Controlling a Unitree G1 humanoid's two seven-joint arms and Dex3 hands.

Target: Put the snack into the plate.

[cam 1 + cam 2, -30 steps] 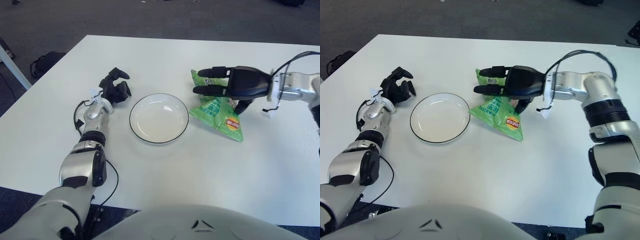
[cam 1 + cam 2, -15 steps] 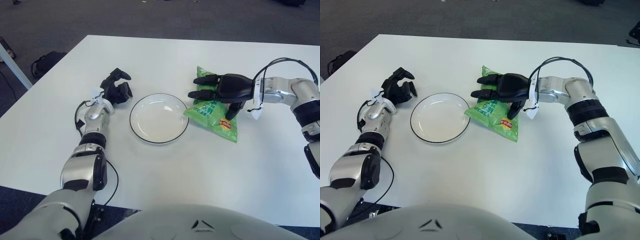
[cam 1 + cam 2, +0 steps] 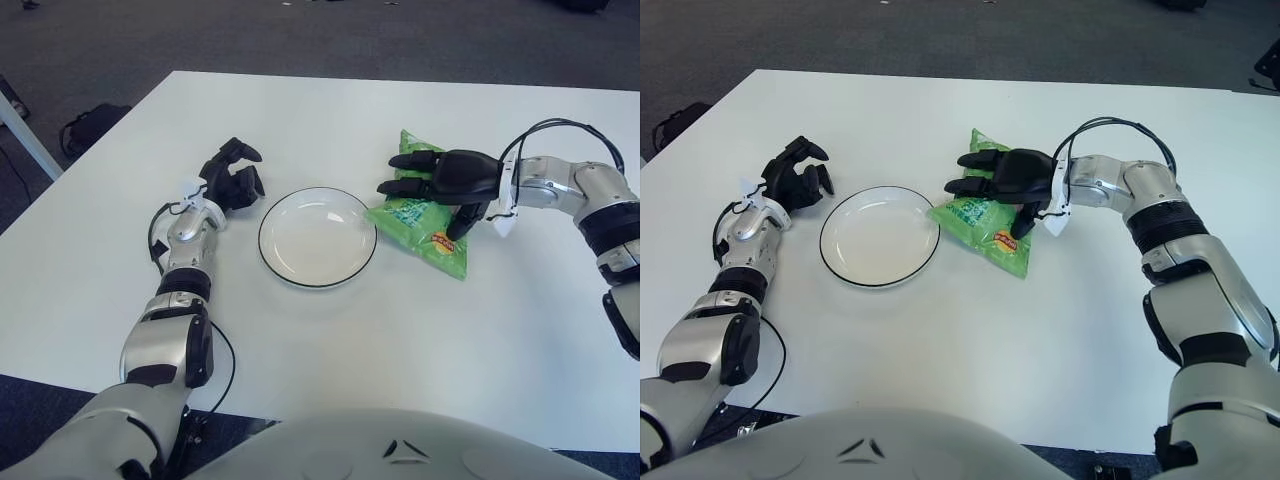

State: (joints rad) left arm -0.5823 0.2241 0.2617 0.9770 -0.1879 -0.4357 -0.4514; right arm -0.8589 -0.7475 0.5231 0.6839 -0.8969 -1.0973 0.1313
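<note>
A green snack bag (image 3: 415, 215) lies on the white table just right of the white plate (image 3: 300, 250) with a dark rim. The bag's left corner reaches the plate's right rim. My right hand (image 3: 430, 195) covers the bag's upper part: its black fingers stretch leftward across the top and the thumb rests by the bag's right side, not yet holding it. My left hand (image 3: 232, 175) shows left of the plate with curled fingers, holding nothing.
The white table (image 3: 330, 330) extends well beyond the plate toward its front edge. A cable loops over my right wrist (image 3: 545, 135). Dark floor lies beyond the table's far and left edges, with a dark bag (image 3: 90, 125) on it.
My right hand has come down over the snack bag and slid it slightly leftward on the table, to the plate's right rim. The left hand has not moved.
</note>
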